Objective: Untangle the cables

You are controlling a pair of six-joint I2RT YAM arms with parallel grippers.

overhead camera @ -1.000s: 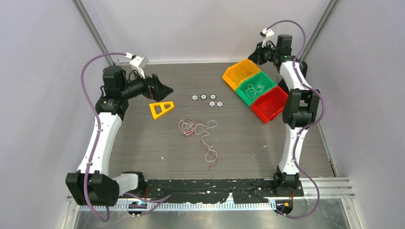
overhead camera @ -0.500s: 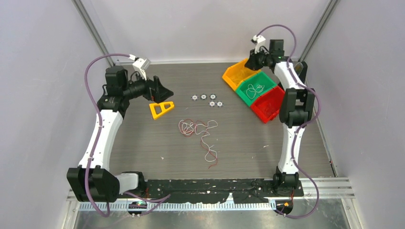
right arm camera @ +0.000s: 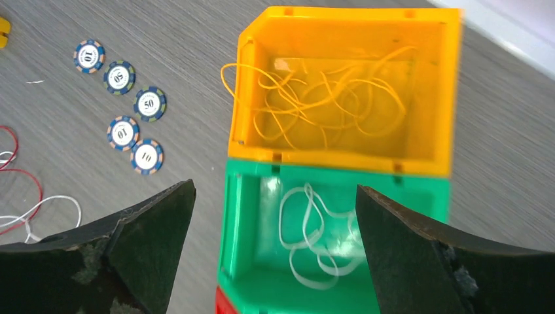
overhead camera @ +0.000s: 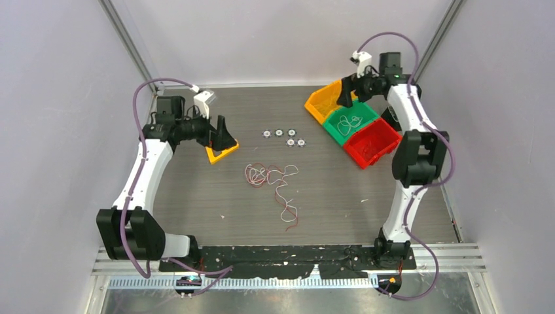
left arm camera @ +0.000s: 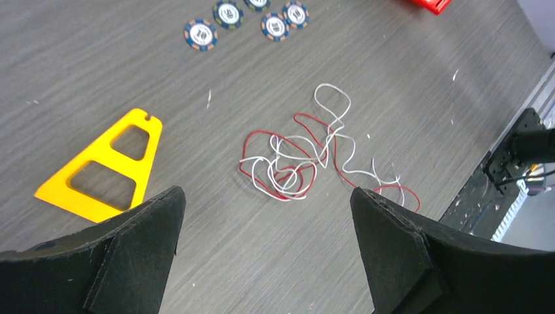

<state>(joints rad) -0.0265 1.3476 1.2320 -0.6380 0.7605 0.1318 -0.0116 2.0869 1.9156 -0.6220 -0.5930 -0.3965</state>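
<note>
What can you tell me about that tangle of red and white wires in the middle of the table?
The tangle of red and white wires is a loose knot of thin, limp strands looped over one another. One white loop sticks out, and a tail of both colours trails toward the near edge. It lies flat on the dark wood-grain table, and nothing else touches it.

The poker chips (right arm camera: pixel 150 103) carry printed numbers — 50 on one, 10 on others.
</note>
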